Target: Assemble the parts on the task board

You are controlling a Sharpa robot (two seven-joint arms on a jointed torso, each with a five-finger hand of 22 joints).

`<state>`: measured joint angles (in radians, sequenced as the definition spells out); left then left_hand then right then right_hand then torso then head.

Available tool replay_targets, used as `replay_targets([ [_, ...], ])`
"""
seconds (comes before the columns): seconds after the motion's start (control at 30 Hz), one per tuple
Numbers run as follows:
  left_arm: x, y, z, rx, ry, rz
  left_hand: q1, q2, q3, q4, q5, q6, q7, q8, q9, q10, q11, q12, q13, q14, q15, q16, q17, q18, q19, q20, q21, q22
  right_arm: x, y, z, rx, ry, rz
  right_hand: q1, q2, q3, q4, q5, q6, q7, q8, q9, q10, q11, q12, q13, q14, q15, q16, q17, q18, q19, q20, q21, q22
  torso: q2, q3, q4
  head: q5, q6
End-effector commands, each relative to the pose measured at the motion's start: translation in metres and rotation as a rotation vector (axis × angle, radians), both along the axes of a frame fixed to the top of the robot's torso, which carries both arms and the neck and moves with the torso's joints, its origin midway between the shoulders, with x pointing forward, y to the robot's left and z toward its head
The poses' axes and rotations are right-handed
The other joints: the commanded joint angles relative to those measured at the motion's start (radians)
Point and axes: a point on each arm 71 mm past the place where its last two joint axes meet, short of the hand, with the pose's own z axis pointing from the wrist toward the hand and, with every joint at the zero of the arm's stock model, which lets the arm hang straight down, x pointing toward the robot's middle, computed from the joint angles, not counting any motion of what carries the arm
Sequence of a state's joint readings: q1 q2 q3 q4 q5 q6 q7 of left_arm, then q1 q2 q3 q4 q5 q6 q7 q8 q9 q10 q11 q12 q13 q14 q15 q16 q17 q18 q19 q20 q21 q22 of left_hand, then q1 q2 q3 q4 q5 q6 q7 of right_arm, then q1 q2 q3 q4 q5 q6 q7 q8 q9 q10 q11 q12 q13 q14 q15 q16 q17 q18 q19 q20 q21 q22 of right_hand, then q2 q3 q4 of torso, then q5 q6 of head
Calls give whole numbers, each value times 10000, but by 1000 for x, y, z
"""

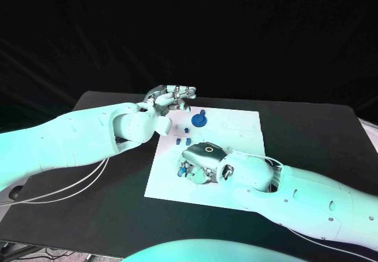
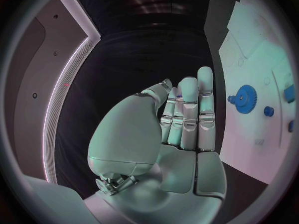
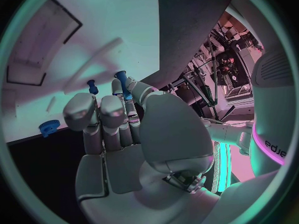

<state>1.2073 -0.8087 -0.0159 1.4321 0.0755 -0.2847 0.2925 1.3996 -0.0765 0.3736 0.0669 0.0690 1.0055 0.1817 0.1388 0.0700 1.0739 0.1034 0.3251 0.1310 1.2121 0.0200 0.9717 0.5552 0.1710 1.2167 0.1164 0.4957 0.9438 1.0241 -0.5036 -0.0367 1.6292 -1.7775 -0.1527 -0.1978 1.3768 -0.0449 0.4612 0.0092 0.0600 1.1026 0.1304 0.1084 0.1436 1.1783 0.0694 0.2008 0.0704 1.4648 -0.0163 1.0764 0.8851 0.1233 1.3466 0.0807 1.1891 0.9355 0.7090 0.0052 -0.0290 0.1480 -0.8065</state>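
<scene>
- Two hands at work over one white task board (image 1: 236,191) on a black tabletop (image 1: 315,131).
- Right hand (image 1: 201,164): held well above the near-middle of the board, fingers curled down. The right wrist view shows a small blue peg (image 3: 122,82) standing up between its fingertips, apparently pinched; a second blue peg (image 3: 92,87) stands on the board just beyond them.
- Left hand (image 1: 169,98): raised at the board's far corner, fingers curled in together, nothing seen in it. In its own wrist view the fingers (image 2: 187,114) lie side by side, clear of the board.
- Blue gear (image 1: 199,119): on the board just beside the left hand, between the two hands, touched by neither.
- Small blue parts (image 1: 187,131): a short row on the board between the gear and the right hand; one more blue piece (image 1: 182,173) lies at the right hand's fingertips.
- Risk, as a judgement: the pinch on the peg looks slight, so a tilt while seating it could drop or jam it. The curled fingers are well clear of the loose pieces beneath.
- Room: bare board lies on the right hand's outer side. The board's edge toward the left arm is close, with dark tabletop beyond it. The gap between the hands is narrow and holds the parts.
</scene>
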Motion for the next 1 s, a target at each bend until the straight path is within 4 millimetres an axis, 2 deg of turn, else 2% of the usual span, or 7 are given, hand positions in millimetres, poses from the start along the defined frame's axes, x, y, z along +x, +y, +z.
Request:
replay_targets([
  [0.03,0,-2,1,-103,-54,-193,-76,54,-57,-29,-48,-59,-3,68,-10,-65,-3,56,17,-71,-1,-22,-21,108,28,32,-67,-23,-2,-2,-4,-482,-210,-20,-27,83,55,-40,74,116,-6,9,29,3,-61,-38,10,145,-28,65,19,-78,38,57,50,21,5,5,-5,-14,7],
  [0.57,0,-2,1,-99,-40,-226,-76,54,-57,-29,-48,-59,-3,68,-10,-65,-3,56,17,-71,-1,-22,-21,108,28,32,-67,-23,-2,3,-5,-719,-171,-32,-211,18,-5,-15,33,62,15,-31,33,-8,-38,-140,-2,133,-17,66,-1,-62,-8,61,5,-57,-2,-7,0,-51,1],
  [0.7,-1,-2,1,-99,-36,-232,-76,54,-57,-29,-48,-59,-3,68,-10,-65,-3,56,17,-71,-1,-22,-21,108,28,32,-67,-23,-1,4,-7,-812,-85,-90,-638,-279,-231,158,89,-707,240,-449,-151,-537,167,-469,-58,88,146,37,-62,-20,-188,159,-216,-389,3,-9,5,-54,-7],
  [0.77,0,-2,1,-97,-34,-227,-76,54,-57,-29,-48,-59,-3,68,-10,-65,-3,56,17,-71,-1,-22,-21,108,28,32,-67,-23,-1,5,-7,-783,-86,-121,-859,-522,-474,240,106,-1400,277,-484,-320,-960,245,-641,-66,-11,205,-87,-223,36,-337,219,-410,-672,7,-5,9,-57,-7],
  [0.8,0,-2,1,-95,-33,-225,-76,54,-57,-29,-48,-59,-3,68,-10,-65,-3,56,17,-71,-1,-22,-21,108,28,32,-67,-23,-1,5,-7,-758,-93,-133,-896,-574,-574,252,120,-1627,296,-482,-376,-1121,263,-682,-55,-51,209,-124,-274,57,-390,242,-477,-765,6,-4,12,-58,-7],
  [0.9,0,-2,1,-93,-29,-222,-76,54,-57,-29,-48,-59,-3,68,-10,-65,-3,56,17,-71,-1,-22,-21,108,28,32,-67,-23,0,4,-6,-617,-143,-175,-889,-613,-933,244,169,-1997,325,-456,-476,-1668,322,-767,-45,-140,238,-215,-418,108,-511,295,-668,-1034,3,-5,13,-58,-13],
  [1.0,0,-2,1,-93,-29,-223,-76,54,-57,-29,-48,-59,-3,68,-10,-65,-3,56,17,-71,-1,-22,-21,108,28,32,-67,-23,0,3,-4,-433,-216,-213,-862,-611,-1130,230,203,-2065,319,-446,-500,-1893,344,-761,-42,-171,263,-243,-469,125,-540,312,-728,-1114,3,-9,18,-57,-20],
])
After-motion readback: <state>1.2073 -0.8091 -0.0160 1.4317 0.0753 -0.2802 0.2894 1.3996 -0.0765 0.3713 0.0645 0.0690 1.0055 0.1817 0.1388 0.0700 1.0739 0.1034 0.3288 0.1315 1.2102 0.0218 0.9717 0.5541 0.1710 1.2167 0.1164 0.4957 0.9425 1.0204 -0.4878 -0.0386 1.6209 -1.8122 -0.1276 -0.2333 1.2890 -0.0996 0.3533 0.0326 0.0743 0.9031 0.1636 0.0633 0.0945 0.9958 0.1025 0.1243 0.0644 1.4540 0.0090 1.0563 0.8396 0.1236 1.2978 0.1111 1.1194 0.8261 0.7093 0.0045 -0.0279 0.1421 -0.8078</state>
